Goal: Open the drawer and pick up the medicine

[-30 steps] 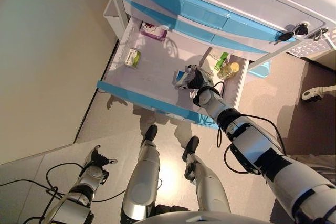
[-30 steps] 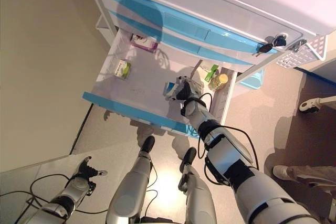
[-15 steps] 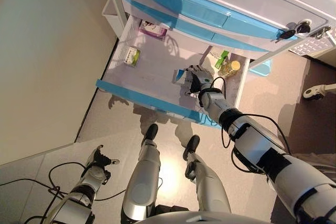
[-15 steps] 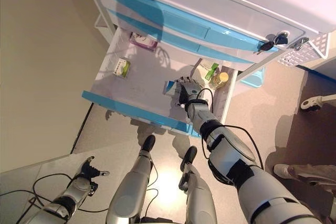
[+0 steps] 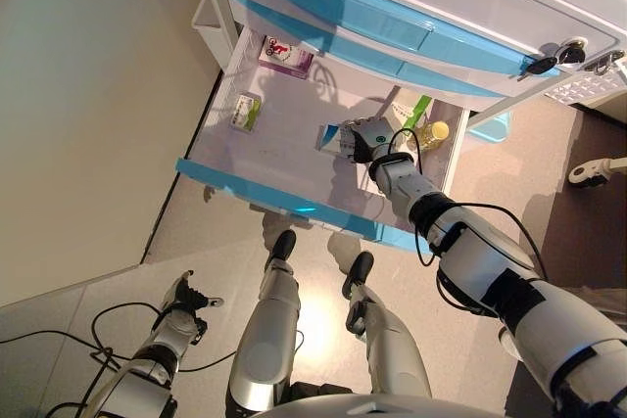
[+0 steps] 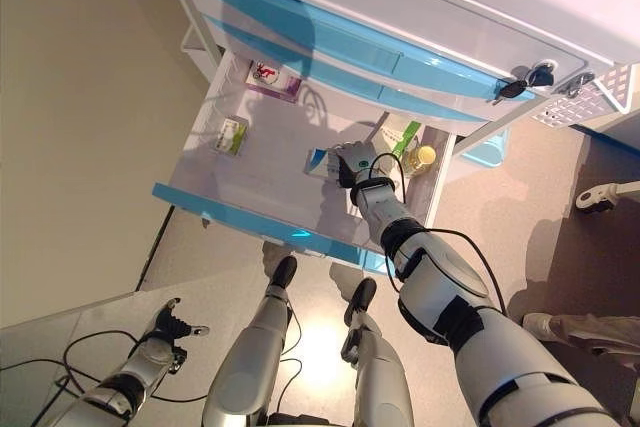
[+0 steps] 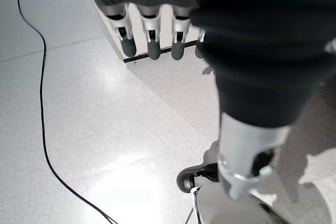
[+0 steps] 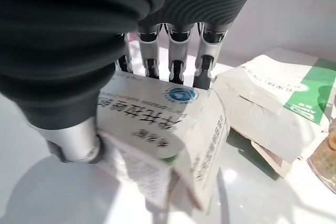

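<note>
The white drawer (image 5: 280, 148) with a blue front (image 5: 284, 202) stands pulled out of the cabinet. My right hand (image 5: 369, 140) reaches into its right half and is closing on a white and blue medicine box (image 5: 330, 134). In the right wrist view the fingers (image 8: 176, 59) curl over the box (image 8: 157, 129) and the thumb presses its near side. The box rests on the drawer floor. My left hand (image 5: 185, 301) hangs low by the floor, its fingers (image 7: 149, 39) relaxed and holding nothing.
Also in the drawer are a small green and white box (image 5: 246, 110), a purple and white box (image 5: 286, 54), a white and green packet (image 8: 273, 106) and a yellow-capped bottle (image 5: 432, 132). Keys (image 5: 549, 58) hang from the cabinet. A person's shoe (image 6: 545, 327) shows at the right.
My right hand has begun to close on the medicine box. The camera has shifted slightly. The left hand stays idle.
</note>
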Robot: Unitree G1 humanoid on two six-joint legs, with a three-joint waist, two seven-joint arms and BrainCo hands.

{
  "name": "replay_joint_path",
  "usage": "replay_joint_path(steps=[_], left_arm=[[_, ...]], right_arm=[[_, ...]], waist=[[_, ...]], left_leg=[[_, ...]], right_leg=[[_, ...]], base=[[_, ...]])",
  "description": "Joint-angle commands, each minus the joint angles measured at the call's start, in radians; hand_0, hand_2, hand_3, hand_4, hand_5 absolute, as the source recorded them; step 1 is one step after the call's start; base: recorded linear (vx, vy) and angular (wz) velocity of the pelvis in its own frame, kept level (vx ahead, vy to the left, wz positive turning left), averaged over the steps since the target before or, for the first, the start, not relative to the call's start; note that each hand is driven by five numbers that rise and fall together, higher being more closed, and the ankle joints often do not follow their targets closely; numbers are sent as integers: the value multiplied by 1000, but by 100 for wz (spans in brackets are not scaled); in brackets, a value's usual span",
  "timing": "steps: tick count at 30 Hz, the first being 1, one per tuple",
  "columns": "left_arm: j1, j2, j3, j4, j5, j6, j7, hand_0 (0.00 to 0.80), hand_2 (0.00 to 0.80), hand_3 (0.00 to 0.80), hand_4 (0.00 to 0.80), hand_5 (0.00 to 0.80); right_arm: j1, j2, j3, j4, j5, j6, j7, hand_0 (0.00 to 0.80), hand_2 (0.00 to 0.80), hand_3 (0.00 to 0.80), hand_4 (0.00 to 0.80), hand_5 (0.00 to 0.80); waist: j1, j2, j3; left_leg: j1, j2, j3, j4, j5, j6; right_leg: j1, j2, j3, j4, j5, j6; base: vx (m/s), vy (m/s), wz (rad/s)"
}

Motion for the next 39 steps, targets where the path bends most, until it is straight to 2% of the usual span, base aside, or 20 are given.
replay_joint_path(steps=[1, 16, 27, 31, 39], left_arm=[[-14, 2, -6, 30, -18, -3, 8, 0, 0, 0, 0, 0], [-9, -5, 0, 29, -19, -1, 8, 0, 0, 0, 0, 0], [33, -39, 35, 53, -21, 0, -8, 0, 0, 0, 0, 0], [84, -57, 55, 63, 0, 2, -24, 0, 0, 0, 0, 0], [146, -81, 86, 73, 40, 5, -43, 0, 0, 0, 0, 0]], right_arm=[[-12, -18, -2, 3, -20, 2, 16, 800, 800, 800, 800, 800], [21, -24, -43, -17, 60, -6, 1, 800, 800, 800, 800, 800], [137, -74, -89, -116, 166, -45, -3, 800, 800, 800, 800, 800], [213, -101, -91, -207, 164, -69, 22, 800, 800, 800, 800, 800], [349, -162, -124, -363, 165, -99, 56, 800, 800, 800, 800, 800]], waist=[[14, 11, 49], [1, 21, 37], [-43, 32, -71], [-72, 44, -149], [-112, 55, -249]], left_leg=[[-14, -71, 2, -62, 59, 63], [-1, -69, 10, -68, 60, 61], [83, -58, 42, -124, 62, 63], [152, -49, 62, -175, 65, 62], [261, -26, 85, -264, 75, 59]], right_leg=[[-1, -10, 28, 78, -27, 54], [4, -12, 34, 83, -28, 53], [72, -19, 51, 48, -20, 62], [126, -15, 61, 8, -18, 70], [204, 2, 71, -58, -13, 78]], base=[[0, 0, 0], [0, 0, 0], [27, 19, -7], [91, 42, -15], [86, 3, -19]])
